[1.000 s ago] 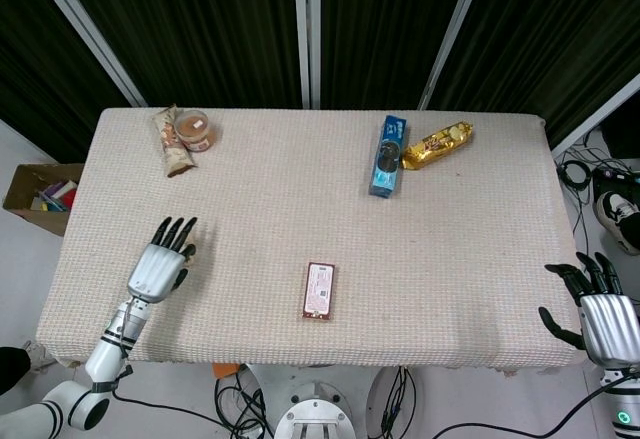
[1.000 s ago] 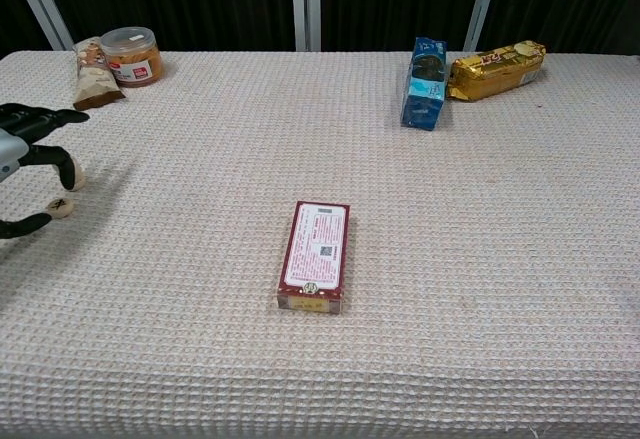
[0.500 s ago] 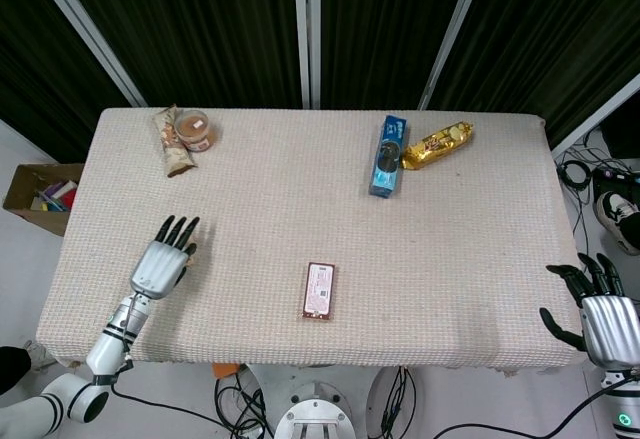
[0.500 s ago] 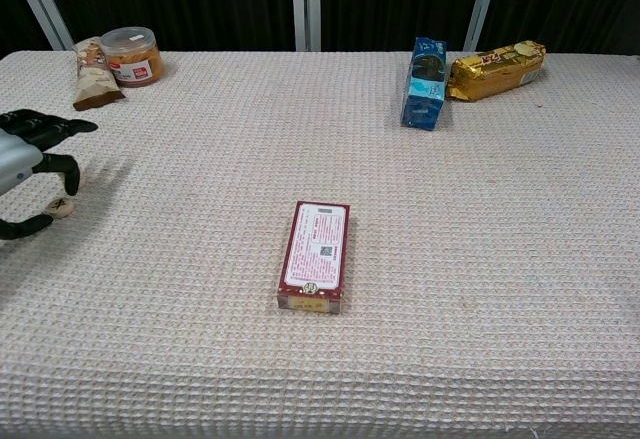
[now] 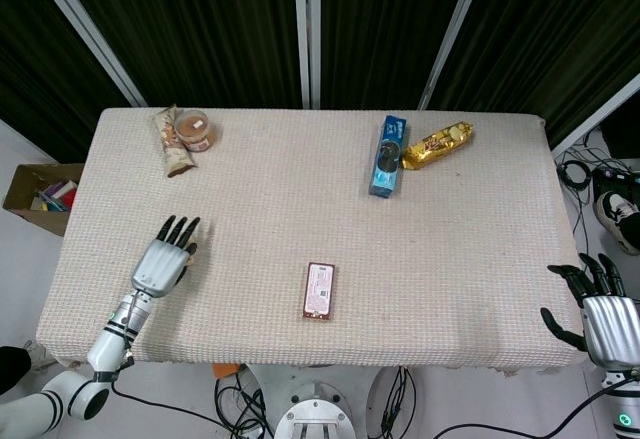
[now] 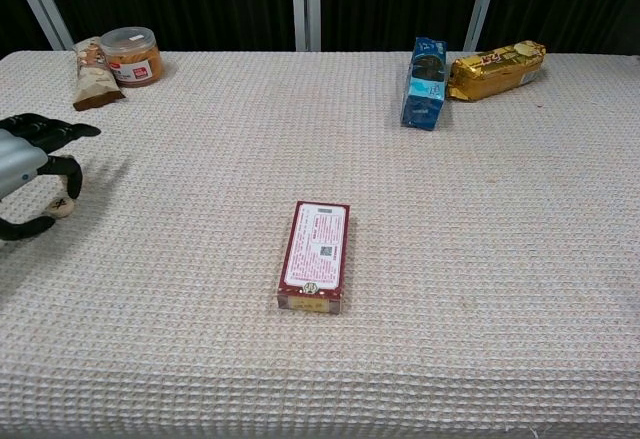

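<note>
While the left hand (image 5: pixel 163 261) has drifted only slightly forward and inward over the last second, it holds nothing, its fingers spread flat just above the table (image 5: pixel 260 189) near the left edge. That small creep is at the small beige object by its fingers, not toward the red box (image 5: pixel 319 290), which lies flat near the front middle, well apart from both hands and unmoved. My reading is that the approach is nearly complete. The right hand (image 5: pixel 597 309) hangs off the table's right front corner, fingers apart and empty, about where it was. At the back, the jar (image 5: pixel 192 130), snack bar (image 5: pixel 168 141), blue packet (image 5: pixel 387 155) and gold packet (image 5: pixel 437 145) have not shifted.
</note>
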`<action>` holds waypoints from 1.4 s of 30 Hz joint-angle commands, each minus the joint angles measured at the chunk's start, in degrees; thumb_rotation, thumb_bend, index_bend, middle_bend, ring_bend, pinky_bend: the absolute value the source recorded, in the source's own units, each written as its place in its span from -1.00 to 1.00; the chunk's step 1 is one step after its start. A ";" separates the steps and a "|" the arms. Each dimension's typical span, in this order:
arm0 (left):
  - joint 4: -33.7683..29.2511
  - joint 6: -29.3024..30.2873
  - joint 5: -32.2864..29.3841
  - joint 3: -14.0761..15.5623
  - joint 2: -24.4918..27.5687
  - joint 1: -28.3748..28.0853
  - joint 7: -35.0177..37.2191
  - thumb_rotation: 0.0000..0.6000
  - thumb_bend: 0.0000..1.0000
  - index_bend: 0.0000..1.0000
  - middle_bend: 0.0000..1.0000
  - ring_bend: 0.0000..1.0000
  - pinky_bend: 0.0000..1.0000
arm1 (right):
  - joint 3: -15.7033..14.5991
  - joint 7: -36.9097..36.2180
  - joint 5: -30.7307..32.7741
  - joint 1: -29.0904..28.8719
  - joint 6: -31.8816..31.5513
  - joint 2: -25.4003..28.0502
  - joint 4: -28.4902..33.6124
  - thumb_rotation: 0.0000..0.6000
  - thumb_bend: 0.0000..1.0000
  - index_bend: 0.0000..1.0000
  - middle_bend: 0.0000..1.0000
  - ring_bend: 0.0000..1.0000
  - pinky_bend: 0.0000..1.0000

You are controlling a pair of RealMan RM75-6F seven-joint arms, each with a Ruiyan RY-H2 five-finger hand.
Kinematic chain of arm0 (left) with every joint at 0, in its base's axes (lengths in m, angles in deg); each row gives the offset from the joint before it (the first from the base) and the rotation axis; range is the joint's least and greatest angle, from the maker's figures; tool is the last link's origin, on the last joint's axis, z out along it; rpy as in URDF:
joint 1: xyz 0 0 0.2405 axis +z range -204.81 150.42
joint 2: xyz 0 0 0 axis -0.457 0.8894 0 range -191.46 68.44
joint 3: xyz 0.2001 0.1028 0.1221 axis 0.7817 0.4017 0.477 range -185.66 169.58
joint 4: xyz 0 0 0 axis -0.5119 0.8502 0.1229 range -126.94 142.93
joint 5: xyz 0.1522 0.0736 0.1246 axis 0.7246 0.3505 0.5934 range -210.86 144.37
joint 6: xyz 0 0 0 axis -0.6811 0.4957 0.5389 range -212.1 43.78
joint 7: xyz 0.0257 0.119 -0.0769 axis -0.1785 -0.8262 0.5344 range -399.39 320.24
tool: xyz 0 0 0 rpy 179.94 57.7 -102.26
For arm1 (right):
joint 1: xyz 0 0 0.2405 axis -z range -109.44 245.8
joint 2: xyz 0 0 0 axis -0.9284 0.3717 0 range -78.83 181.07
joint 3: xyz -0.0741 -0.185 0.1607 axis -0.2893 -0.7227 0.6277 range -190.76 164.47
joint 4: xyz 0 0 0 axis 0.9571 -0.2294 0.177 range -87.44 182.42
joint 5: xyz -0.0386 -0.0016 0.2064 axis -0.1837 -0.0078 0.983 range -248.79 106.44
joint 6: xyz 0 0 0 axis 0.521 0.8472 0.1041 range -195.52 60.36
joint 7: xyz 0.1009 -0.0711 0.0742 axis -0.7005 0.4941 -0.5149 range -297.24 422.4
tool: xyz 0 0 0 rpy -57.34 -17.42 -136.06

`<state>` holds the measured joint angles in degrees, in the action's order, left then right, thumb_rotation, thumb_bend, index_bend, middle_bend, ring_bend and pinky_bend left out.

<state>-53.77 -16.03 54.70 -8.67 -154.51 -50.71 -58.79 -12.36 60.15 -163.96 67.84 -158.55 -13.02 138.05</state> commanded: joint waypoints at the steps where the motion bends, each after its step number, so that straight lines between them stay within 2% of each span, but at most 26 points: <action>1: -0.27 -0.34 -0.21 0.02 0.09 -0.22 -0.30 1.00 -0.33 -0.16 -1.00 -0.96 -0.85 | 0.03 0.05 0.01 0.00 -0.01 -0.01 -0.01 1.00 -0.53 -0.46 -0.39 -0.84 -0.81; 13: -2.76 1.14 -0.04 0.13 1.83 -0.14 -1.01 1.00 -0.22 -0.03 -1.00 -0.96 -0.85 | 0.07 0.06 -0.36 0.17 -0.54 -0.01 -0.01 1.00 -0.53 -0.46 -0.39 -0.84 -0.81; 20: -11.76 3.42 -0.46 -1.24 7.13 0.21 1.92 1.00 -0.23 -0.03 -1.00 -0.96 -0.85 | 0.04 0.03 -0.85 0.23 -0.94 -0.06 -0.06 1.00 -0.54 -0.46 -0.39 -0.84 -0.81; 23: -14.52 2.43 -1.92 -2.76 9.10 -0.59 3.54 1.00 -0.23 -0.04 -1.00 -0.96 -0.85 | 0.02 -0.02 -0.93 0.26 -1.01 -0.10 -0.16 1.00 -0.53 -0.46 -0.39 -0.84 -0.81; 30: -15.65 -2.67 -7.17 -5.90 10.35 -3.24 3.46 1.00 -0.23 -0.06 -1.00 -0.96 -0.85 | -0.02 -0.30 -0.97 0.60 -1.55 -0.02 -0.35 1.00 -0.54 -0.46 -0.39 -0.84 -0.81; 38: -15.28 -7.26 -11.85 -6.60 9.52 -5.01 2.26 1.00 -0.23 -0.07 -1.00 -0.96 -0.85 | 0.00 -0.89 -0.58 0.64 -1.27 -0.23 -0.90 1.00 -0.53 -0.46 -0.39 -0.84 -0.81; 42: -15.14 -7.55 -12.93 -6.64 9.20 -5.22 1.84 1.00 -0.23 -0.07 -1.00 -0.96 -0.85 | 0.11 -0.90 -0.45 0.57 -1.15 -0.24 -0.95 1.00 -0.54 -0.46 -0.39 -0.84 -0.81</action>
<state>-68.91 -23.53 41.88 -15.29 -145.23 -55.86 -56.85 -12.26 59.25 -164.41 68.41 -159.70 -13.25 137.10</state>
